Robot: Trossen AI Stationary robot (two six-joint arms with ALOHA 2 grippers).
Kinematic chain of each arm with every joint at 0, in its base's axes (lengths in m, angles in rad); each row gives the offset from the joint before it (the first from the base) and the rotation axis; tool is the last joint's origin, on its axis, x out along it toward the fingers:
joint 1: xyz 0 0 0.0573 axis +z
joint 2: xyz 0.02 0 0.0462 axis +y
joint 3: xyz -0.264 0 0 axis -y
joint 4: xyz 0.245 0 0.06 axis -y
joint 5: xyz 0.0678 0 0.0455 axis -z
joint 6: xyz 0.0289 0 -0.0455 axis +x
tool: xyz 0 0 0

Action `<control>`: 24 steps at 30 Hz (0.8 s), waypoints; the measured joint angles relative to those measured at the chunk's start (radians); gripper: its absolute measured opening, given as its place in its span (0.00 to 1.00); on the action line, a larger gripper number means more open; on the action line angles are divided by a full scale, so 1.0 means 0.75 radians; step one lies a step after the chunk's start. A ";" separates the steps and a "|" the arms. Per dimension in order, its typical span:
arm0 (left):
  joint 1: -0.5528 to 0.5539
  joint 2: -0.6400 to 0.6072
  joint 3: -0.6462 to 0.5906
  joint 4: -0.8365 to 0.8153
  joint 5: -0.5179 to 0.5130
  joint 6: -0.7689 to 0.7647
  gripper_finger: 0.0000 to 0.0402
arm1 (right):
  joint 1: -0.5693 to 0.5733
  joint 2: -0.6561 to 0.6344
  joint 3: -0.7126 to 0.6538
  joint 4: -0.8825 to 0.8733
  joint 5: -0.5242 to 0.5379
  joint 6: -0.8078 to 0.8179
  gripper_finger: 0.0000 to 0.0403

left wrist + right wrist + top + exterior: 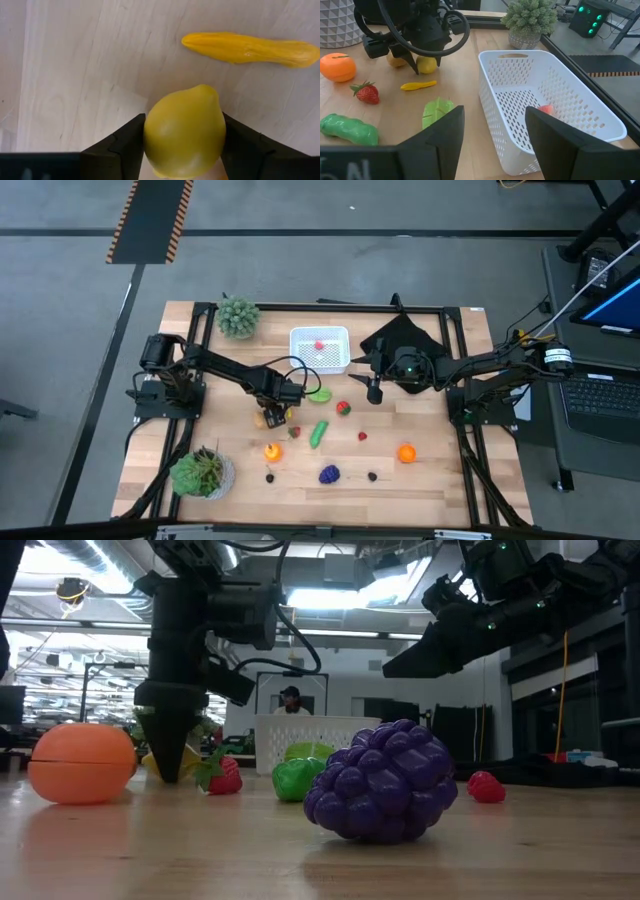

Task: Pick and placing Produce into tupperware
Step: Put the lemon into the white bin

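Observation:
My left gripper (272,416) points straight down at the table's middle left, its fingers closed on the two sides of a yellow lemon (185,132). A long yellow piece of produce (250,49) lies on the wood just beside it. The white tupperware (320,348) stands at the far middle with one red piece (546,109) on its floor. My right gripper (372,387) hovers open beside the tub's right side, with nothing between its fingers. More produce lies scattered toward the near edge: purple grapes (385,783), an orange (406,452) and a green pickle (318,433). My left gripper pinches the lemon between its two fingers, one on each side of its widest part (150,137). The fingers come from above, pointing down. The lemon's pointed tip (207,90) sticks out past the fingers. In the right wrist view the lemon (426,64) sits low at the tabletop.
Two potted plants stand at the far left (238,317) and the near left (203,472). A black cloth (400,340) lies right of the tub. A strawberry (367,93), a green leaf (437,112) and small dark pieces (372,475) dot the wood.

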 joint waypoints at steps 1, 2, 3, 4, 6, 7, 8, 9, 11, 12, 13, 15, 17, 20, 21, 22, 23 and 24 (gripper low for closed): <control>0.000 0.000 0.000 0.001 -0.001 0.002 0.50 | 0.000 0.000 0.000 0.000 0.000 0.000 0.53; 0.000 0.000 0.000 0.001 -0.002 0.006 0.51 | 0.000 0.000 0.000 0.000 0.000 0.000 0.53; -0.001 0.000 -0.001 0.002 -0.002 0.009 0.51 | 0.000 0.000 0.000 0.000 0.000 0.000 0.53; -0.001 0.000 -0.001 0.002 -0.003 0.010 0.52 | 0.000 0.000 0.000 0.000 0.000 0.001 0.53; -0.001 0.000 -0.001 0.003 -0.005 0.034 0.52 | 0.000 0.000 0.000 0.000 0.000 0.001 0.53; -0.001 0.000 0.000 0.004 -0.007 0.054 0.52 | 0.000 0.000 0.000 0.000 0.000 0.001 0.53; -0.001 0.000 0.000 0.005 -0.009 0.074 0.51 | 0.000 0.000 0.000 0.000 0.000 0.001 0.53; -0.001 -0.003 0.000 0.005 -0.011 0.094 0.51 | 0.000 0.000 0.000 0.000 0.000 0.001 0.53; 0.000 -0.009 0.000 0.006 -0.015 0.144 0.50 | 0.000 0.000 0.000 0.000 0.000 0.001 0.53; 0.000 -0.024 -0.003 -0.003 -0.027 0.166 0.50 | 0.000 0.000 0.000 0.000 0.000 0.001 0.53; 0.004 -0.037 -0.007 -0.042 -0.040 0.182 0.50 | 0.000 0.000 0.000 -0.001 0.000 0.001 0.53; 0.014 -0.077 -0.008 -0.048 -0.054 0.195 0.50 | 0.000 0.000 0.000 -0.002 0.000 0.001 0.53; 0.025 -0.147 0.002 -0.071 -0.096 0.194 0.51 | 0.000 -0.001 0.000 -0.001 0.000 0.001 0.53; 0.045 -0.263 -0.002 -0.121 -0.144 0.195 0.51 | 0.000 -0.001 0.001 -0.006 0.000 0.001 0.53; 0.053 -0.311 -0.002 -0.110 -0.155 0.195 0.51 | 0.000 -0.001 0.001 -0.005 0.000 0.001 0.53; 0.059 -0.364 0.000 -0.107 -0.167 0.199 0.51 | 0.000 -0.001 0.001 -0.005 0.000 0.001 0.53; 0.068 -0.417 0.001 -0.106 -0.174 0.213 0.51 | 0.000 -0.001 0.001 -0.005 0.000 0.001 0.53; 0.074 -0.469 0.001 -0.105 -0.180 0.222 0.50 | 0.000 -0.001 0.001 -0.005 0.000 0.001 0.53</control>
